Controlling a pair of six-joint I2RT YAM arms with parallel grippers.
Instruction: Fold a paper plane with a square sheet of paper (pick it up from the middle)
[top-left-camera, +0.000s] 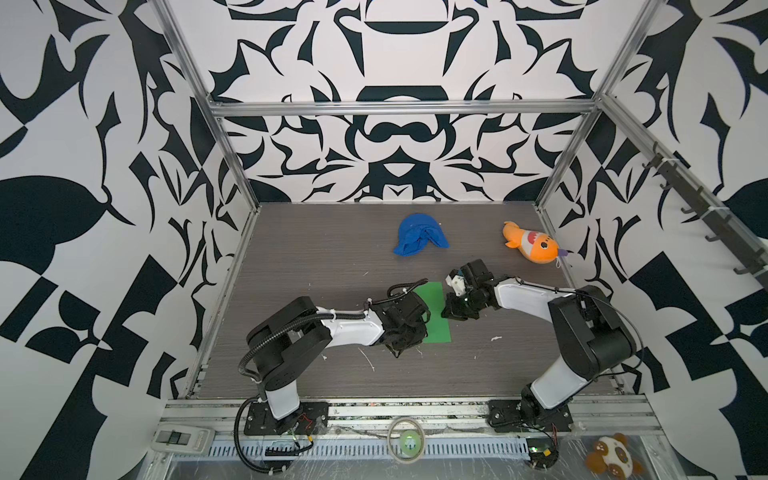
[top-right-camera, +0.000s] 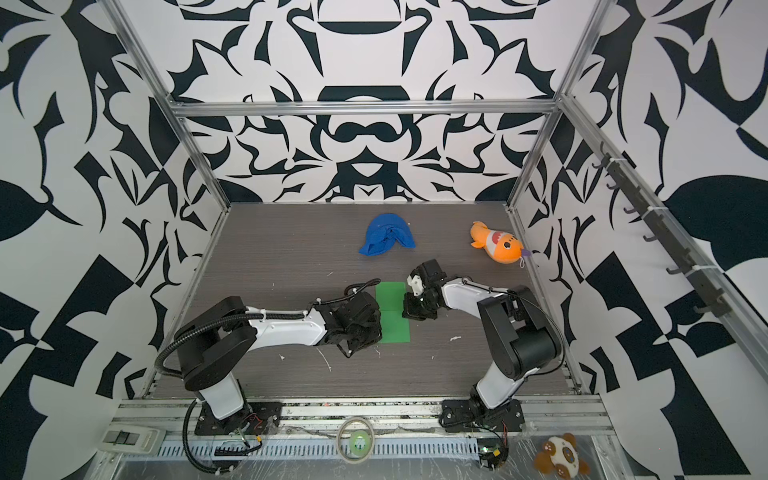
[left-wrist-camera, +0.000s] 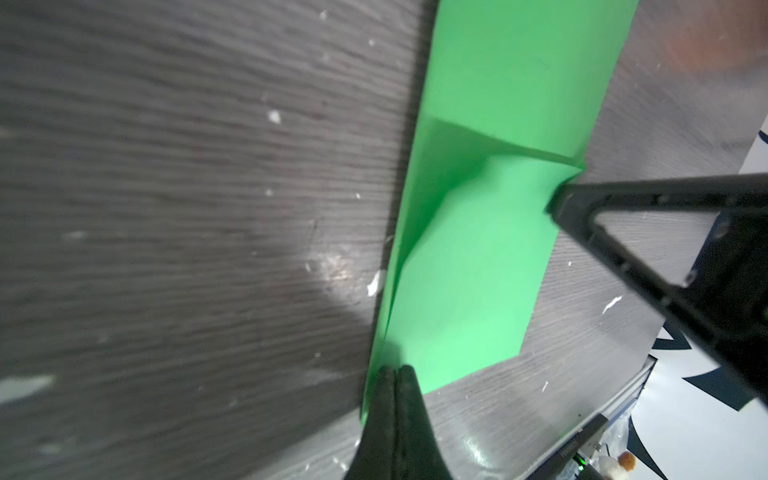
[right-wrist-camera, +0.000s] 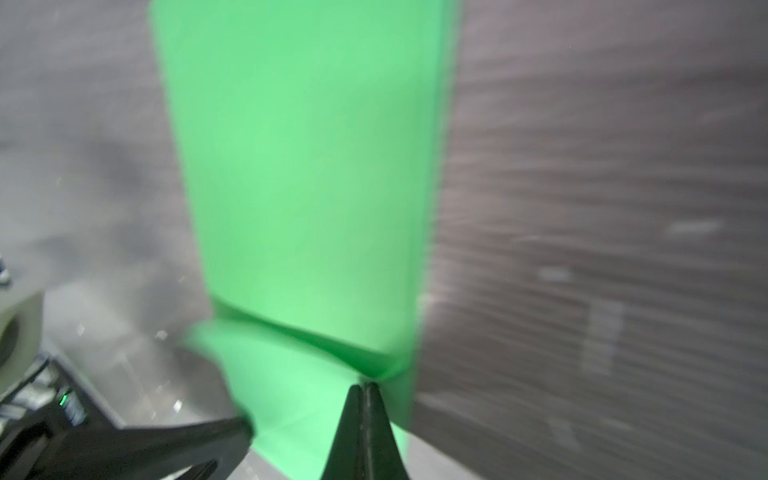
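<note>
**Q:** What is held by the left gripper (left-wrist-camera: 394, 370)?

**A:** One long edge of the square sheet of paper (top-left-camera: 436, 328) is pinched in its closed jaws. The sheet is pressed near the opposite edge by the shut right gripper (right-wrist-camera: 365, 386), probably so a crease can be made. The sheet is laid mid-table (top-left-camera: 332, 266).

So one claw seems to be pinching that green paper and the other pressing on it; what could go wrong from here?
1. Tearing: the left gripper is shut on one edge of the thin green sheet and the right gripper presses on it near the other; pulling apart might rip it.
2. A stray crease: the sheet buckles across its middle between them, and that bend could set crooked.
3. Slipping: the left gripper's pinch catches only the very edge, so the paper may slide out.
</note>
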